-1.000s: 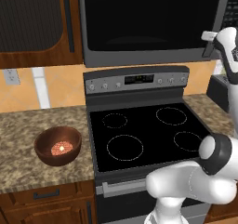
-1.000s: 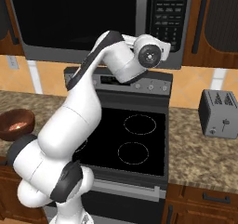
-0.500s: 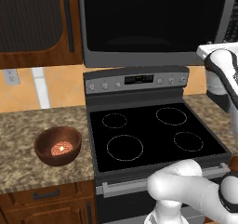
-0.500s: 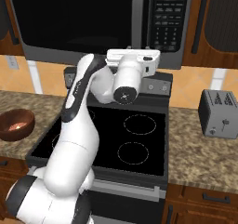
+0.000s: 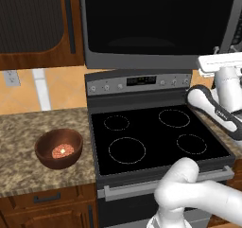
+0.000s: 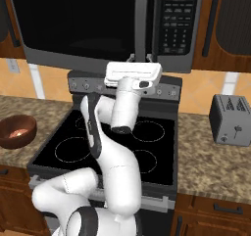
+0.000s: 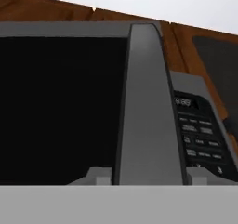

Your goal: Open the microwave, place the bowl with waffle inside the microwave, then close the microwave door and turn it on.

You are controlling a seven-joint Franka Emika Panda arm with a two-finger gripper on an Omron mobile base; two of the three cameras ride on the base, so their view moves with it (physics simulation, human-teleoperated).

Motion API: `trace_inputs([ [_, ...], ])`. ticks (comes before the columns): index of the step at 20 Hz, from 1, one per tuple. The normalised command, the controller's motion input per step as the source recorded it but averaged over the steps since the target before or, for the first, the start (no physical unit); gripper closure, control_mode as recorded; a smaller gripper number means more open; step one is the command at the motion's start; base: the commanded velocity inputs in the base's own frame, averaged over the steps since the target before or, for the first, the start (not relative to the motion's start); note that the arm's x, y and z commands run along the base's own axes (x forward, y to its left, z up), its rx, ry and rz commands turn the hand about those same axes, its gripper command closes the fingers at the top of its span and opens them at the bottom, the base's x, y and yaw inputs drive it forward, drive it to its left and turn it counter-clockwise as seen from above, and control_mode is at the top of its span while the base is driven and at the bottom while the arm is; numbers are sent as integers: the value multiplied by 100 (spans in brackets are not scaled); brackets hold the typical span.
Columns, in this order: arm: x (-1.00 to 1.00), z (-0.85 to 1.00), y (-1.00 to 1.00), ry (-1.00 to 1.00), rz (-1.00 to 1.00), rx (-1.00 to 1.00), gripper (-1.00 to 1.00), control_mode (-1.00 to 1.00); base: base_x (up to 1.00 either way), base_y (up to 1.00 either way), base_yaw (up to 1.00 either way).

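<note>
1. At the far left the bowl [image 5: 59,148] sits on the granite table [image 5: 19,132], well apart from the arm, with the waffle [image 5: 62,151] lying flat in its bottom; the right base view shows the same bowl [image 6: 16,130] at its left edge.
2. Next comes the black-topped stove [image 5: 151,137], its burners bare, and above it the microwave [image 5: 156,23] hangs with the microwave door [image 6: 78,24] only slightly open, so the opening step is judged not yet done.
3. The door's handle [image 6: 141,19] is a long grey bar standing upright at the door's right edge, just left of the button panel [image 6: 176,22].
4. The claw [image 6: 139,59] points up at the lower end of that handle, directly beneath it; in the hand view the handle [image 7: 148,107] rises straight ahead between the two finger tips.
5. The finger tips [image 7: 98,174] stand to either side of the bar, partly spread; whether they already touch it cannot be told.
6. At the far right a grey toaster [image 6: 230,120] stands on the table.
</note>
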Motion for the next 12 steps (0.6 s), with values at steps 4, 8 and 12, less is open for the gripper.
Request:
trace_inputs([
  [4, -60, 100, 83, 19, 71, -45, 100, -100, 0, 0, 0],
  [8, -90, 100, 81, 10, 57, -45, 100, -100, 0, 0, 0],
  [12, -100, 92, 65, 5, 32, -37, 100, -100, 0, 0, 0],
])
